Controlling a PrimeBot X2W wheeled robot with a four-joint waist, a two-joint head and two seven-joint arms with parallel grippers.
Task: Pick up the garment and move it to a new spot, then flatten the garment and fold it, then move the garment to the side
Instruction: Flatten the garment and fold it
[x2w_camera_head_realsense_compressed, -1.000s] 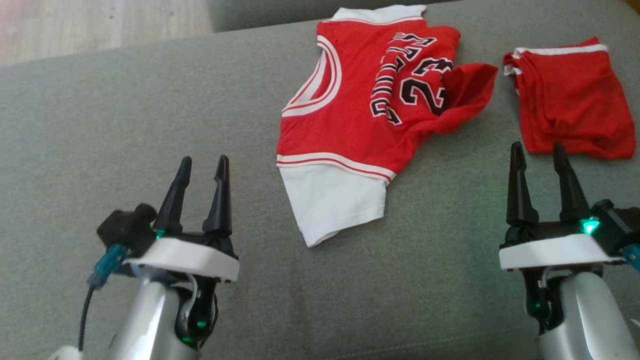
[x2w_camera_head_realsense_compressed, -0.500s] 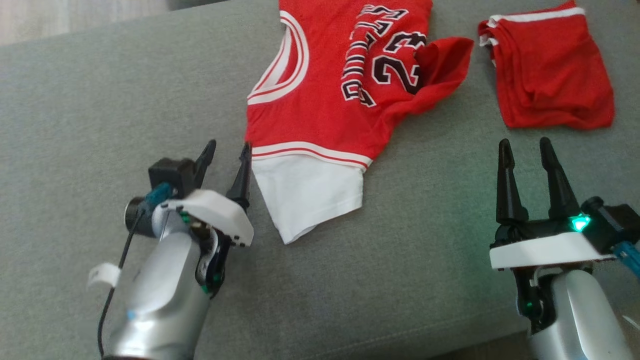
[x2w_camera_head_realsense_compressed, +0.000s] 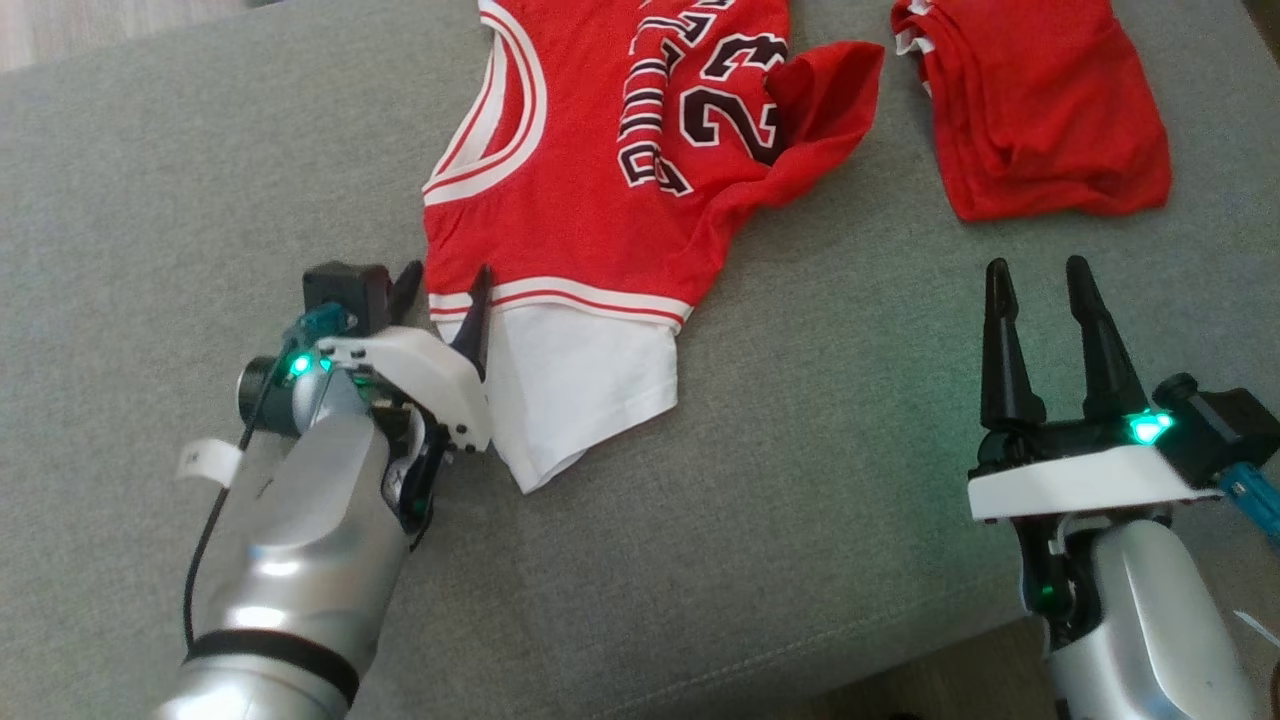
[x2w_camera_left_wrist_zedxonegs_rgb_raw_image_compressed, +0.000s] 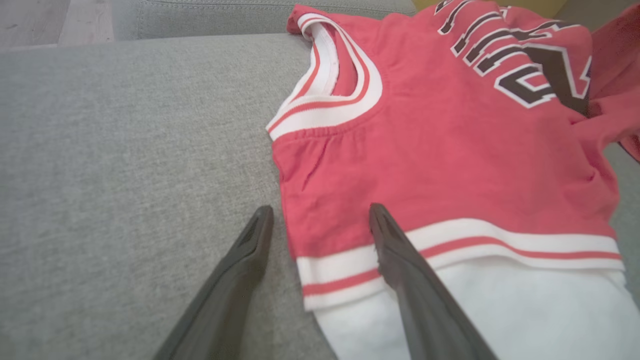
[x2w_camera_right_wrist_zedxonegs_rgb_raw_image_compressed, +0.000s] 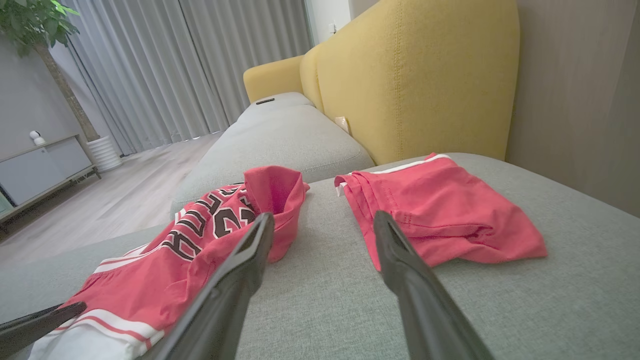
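Note:
The garment (x2w_camera_head_realsense_compressed: 580, 190) is a red jersey with black and white lettering, white armhole trim and a white sleeve, lying crumpled on the grey sofa cushion (x2w_camera_head_realsense_compressed: 200, 180). My left gripper (x2w_camera_head_realsense_compressed: 448, 272) is open at the jersey's left edge by the striped band. In the left wrist view the left gripper (x2w_camera_left_wrist_zedxonegs_rgb_raw_image_compressed: 320, 210) straddles that edge of the jersey (x2w_camera_left_wrist_zedxonegs_rgb_raw_image_compressed: 440, 165), with one finger over the band and the other over bare cushion. My right gripper (x2w_camera_head_realsense_compressed: 1036, 265) stands open at the lower right, apart from the cloth. In its wrist view the right gripper (x2w_camera_right_wrist_zedxonegs_rgb_raw_image_compressed: 324, 216) holds nothing and the jersey (x2w_camera_right_wrist_zedxonegs_rgb_raw_image_compressed: 165, 265) lies ahead to the left.
Folded red shorts (x2w_camera_head_realsense_compressed: 1040, 110) with a white waistband lie at the far right, the same shorts (x2w_camera_right_wrist_zedxonegs_rgb_raw_image_compressed: 440, 215) showing ahead of my right gripper. A yellow sofa back (x2w_camera_right_wrist_zedxonegs_rgb_raw_image_compressed: 415, 75) rises behind them. Wooden floor (x2w_camera_head_realsense_compressed: 100, 20) lies beyond the cushion's far left edge.
The head camera has shifted, sliding the clothes up and left in view. My left arm has reached forward to the jersey's left edge. The right gripper has stayed put and open.

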